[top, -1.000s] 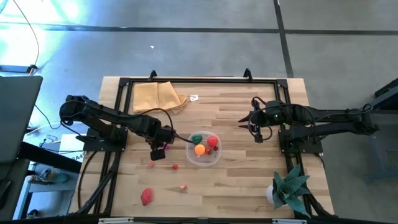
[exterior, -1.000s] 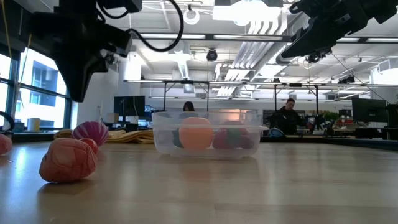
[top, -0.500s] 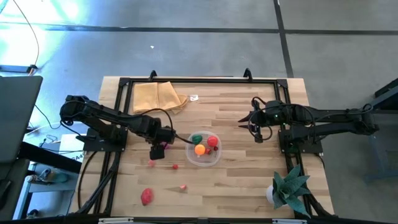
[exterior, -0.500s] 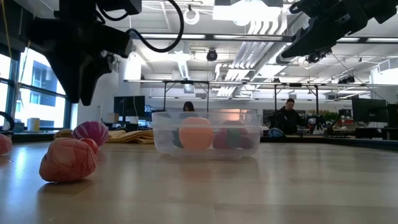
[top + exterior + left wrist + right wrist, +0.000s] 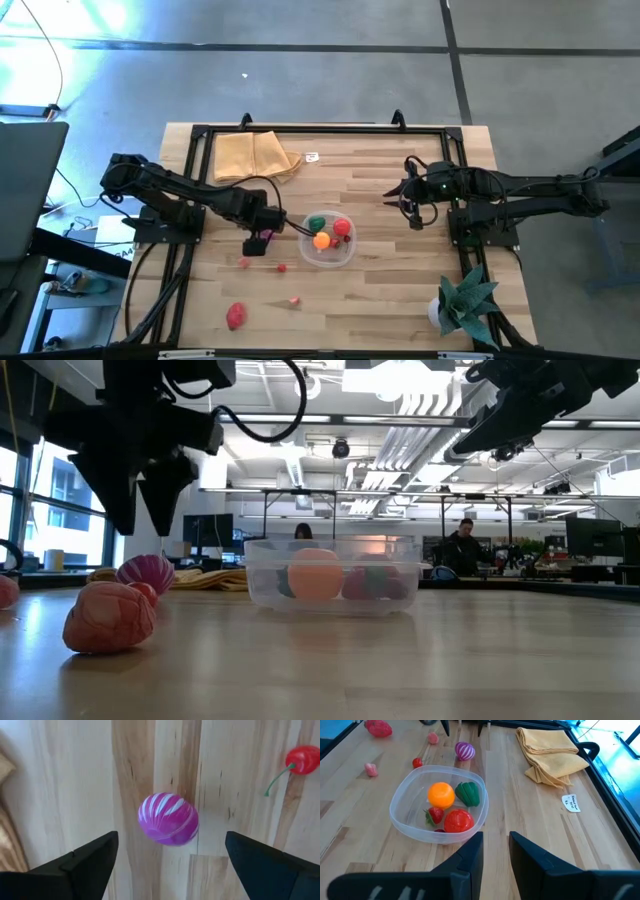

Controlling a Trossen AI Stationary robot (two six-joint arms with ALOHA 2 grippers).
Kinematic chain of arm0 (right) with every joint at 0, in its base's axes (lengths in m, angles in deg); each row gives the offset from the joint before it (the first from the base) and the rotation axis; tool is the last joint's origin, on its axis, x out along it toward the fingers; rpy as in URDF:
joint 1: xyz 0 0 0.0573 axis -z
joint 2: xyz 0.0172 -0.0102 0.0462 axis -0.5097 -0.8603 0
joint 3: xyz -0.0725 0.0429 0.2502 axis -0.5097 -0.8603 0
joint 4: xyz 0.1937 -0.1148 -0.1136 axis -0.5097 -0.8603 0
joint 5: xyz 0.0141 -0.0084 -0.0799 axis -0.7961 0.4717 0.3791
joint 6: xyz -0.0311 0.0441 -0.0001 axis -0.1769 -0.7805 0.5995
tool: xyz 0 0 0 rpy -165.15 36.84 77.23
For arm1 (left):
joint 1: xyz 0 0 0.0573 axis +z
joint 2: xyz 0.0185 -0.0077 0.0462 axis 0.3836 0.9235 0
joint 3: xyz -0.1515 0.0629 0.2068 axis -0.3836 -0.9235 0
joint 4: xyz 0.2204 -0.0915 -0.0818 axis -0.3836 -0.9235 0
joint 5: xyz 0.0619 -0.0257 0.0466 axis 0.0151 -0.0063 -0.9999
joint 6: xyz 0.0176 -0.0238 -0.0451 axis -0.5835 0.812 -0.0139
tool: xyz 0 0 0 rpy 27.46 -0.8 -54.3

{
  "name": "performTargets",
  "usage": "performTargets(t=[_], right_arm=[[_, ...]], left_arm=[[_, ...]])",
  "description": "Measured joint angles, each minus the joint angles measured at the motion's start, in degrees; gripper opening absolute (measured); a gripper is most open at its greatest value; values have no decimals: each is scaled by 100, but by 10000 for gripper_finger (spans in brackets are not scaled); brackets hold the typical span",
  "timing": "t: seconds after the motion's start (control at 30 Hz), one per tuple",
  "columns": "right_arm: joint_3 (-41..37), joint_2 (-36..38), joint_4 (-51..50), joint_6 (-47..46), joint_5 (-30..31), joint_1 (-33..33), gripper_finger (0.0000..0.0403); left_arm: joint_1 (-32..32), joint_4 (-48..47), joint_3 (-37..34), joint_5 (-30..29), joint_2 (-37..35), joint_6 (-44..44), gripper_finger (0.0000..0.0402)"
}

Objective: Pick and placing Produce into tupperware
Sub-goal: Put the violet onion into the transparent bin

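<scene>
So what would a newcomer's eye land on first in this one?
Probably the magenta striped toy lying on the wood, framed by the left gripper with its fingers spread wide above it. Next, the clear tub mid-table, holding an orange ball, a green piece and red pieces.

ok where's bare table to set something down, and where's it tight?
Free: the table between tupperware and potted plant, and between cloth and right gripper. Crowded: left of the tub, where the open left gripper straddles the magenta produce.
</scene>
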Motion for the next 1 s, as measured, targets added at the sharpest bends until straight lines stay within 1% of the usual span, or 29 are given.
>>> performTargets(t=[0.5,0.7,0.77,1.0], right_arm=[[0,-4,-19,0,-1,1,83],[0,-4,-23,-1,1,0,83],[0,-7,-44,-1,0,1,83],[0,-7,-67,0,1,1,83]], left_arm=[[2,149,0,46,451,-242,307],[126,213,-36,-6,605,-288,299],[205,411,-104,-8,585,-357,298],[376,872,-488,360,587,-430,298]])
